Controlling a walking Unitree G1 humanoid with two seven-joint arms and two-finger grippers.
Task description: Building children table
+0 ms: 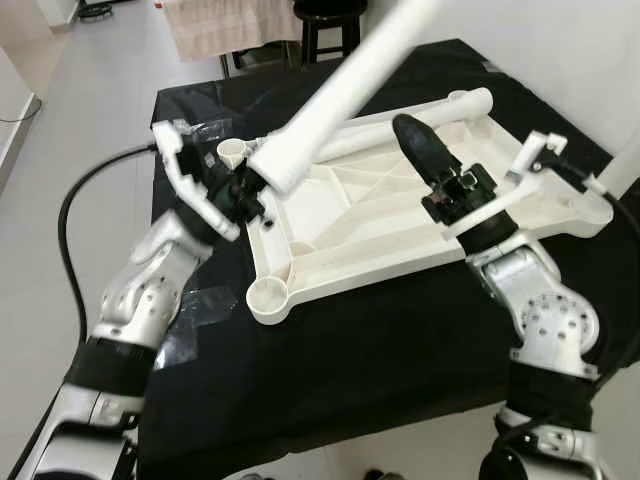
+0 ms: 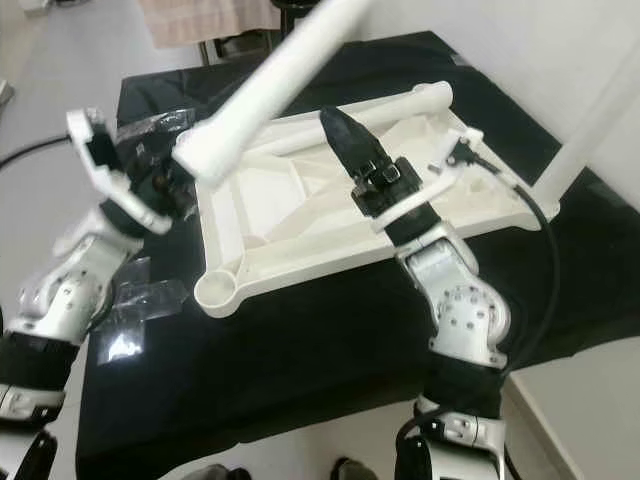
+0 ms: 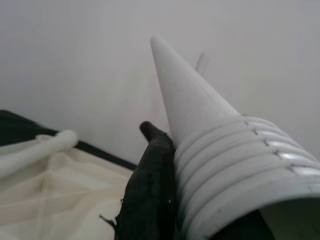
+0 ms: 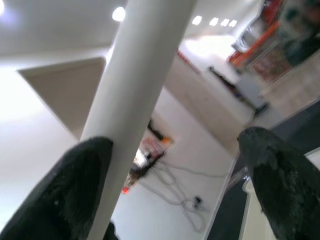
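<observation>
Evidently light, stiff, slick plastic: table leg (image 1: 340, 95) sits clenched at its ribbed threaded end in the left claw (image 1: 243, 192), beside the upturned tabletop (image 1: 350, 215) on the black surface (image 1: 400, 340); right claw (image 1: 430, 160) gapes released above it.

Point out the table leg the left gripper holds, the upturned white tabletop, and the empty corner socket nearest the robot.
table leg (image 1: 330, 110), left eye view, middle of its shaft.
tabletop (image 1: 370, 215), left eye view, ribbed underside.
corner socket (image 1: 268, 296), left eye view, its round rim.
</observation>
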